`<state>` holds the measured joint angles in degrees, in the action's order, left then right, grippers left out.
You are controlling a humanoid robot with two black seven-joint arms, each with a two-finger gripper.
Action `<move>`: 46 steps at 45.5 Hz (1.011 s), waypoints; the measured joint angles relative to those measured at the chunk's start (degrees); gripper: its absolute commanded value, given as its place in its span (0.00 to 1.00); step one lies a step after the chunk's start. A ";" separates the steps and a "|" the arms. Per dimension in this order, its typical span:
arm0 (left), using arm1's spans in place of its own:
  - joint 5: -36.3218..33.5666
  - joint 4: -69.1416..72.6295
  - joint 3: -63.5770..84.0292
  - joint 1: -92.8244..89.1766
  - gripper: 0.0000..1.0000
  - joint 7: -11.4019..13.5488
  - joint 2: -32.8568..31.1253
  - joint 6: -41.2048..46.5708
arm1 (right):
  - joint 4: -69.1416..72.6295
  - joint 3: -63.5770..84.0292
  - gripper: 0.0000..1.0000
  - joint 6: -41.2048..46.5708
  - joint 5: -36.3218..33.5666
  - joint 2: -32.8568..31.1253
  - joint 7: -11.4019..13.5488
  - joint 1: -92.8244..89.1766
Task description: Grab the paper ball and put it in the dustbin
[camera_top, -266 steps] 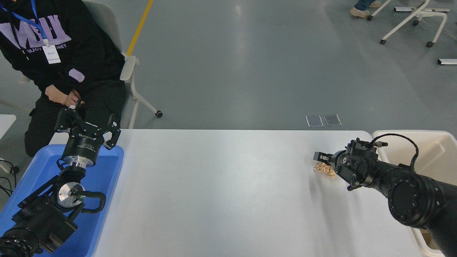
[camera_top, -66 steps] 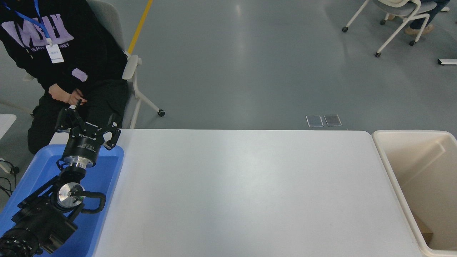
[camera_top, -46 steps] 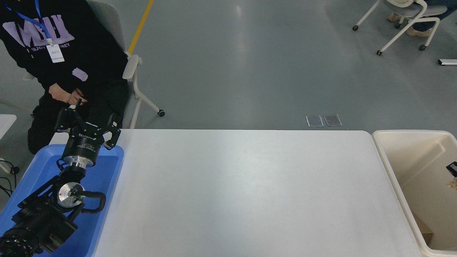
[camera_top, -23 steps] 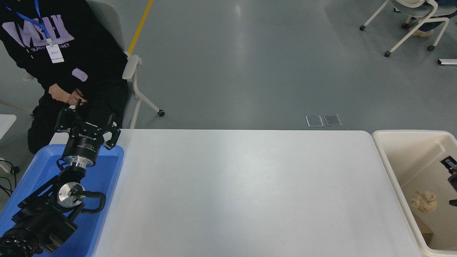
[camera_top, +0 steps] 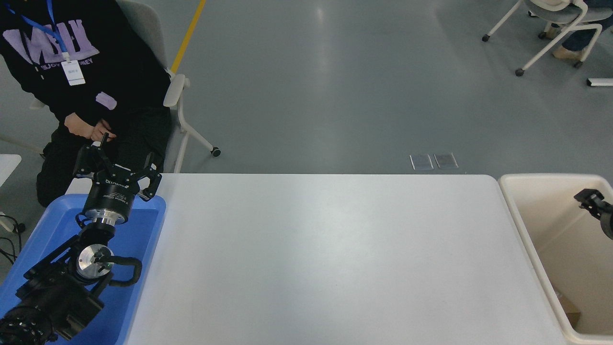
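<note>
dustbin point(camera_top: 536, 249) right of table point(camera_top: 325, 258), tray point(camera_top: 143, 230) left, right gripper point(camera_top: 594, 203) over bin.

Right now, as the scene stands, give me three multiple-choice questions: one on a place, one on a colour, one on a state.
1. Where does the dustbin stand?
A. On the middle of the table
B. Off the table's right end
C. Beside the tray

2. What colour is the tray under the parked left arm?
A. Red
B. Green
C. Blue

3. How is the left gripper?
A. Open and empty
B. Shut on a paper ball
C. Shut on a cup

Answers:
1. B, its cream rim runs along the table's right edge.
2. C, bright blue shows around the arm at the lower left.
3. A, its fingers are spread with nothing between them.
</note>
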<state>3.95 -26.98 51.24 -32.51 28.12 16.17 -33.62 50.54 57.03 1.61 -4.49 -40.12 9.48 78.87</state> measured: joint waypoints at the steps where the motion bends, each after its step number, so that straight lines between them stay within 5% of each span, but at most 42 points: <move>1: 0.00 0.00 0.00 0.00 0.99 0.00 0.00 -0.01 | 1.20 1.24 1.00 0.29 0.00 0.13 0.00 1.52; 12: 0.02 0.03 0.00 -0.01 0.99 0.00 0.01 -0.08 | 11.78 12.91 1.00 8.60 -0.18 4.77 0.07 15.80; 28: 0.00 0.03 -0.04 0.01 0.99 0.00 0.00 -0.11 | 16.01 17.74 1.00 34.47 -0.25 12.73 0.10 34.39; 46: 0.00 0.06 -0.08 0.07 0.99 0.00 0.00 0.10 | 18.35 13.81 1.00 42.02 -0.36 22.36 0.10 49.30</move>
<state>3.95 -26.92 51.16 -32.45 28.13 16.18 -33.52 68.89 70.85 43.63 -4.85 -17.76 9.59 128.17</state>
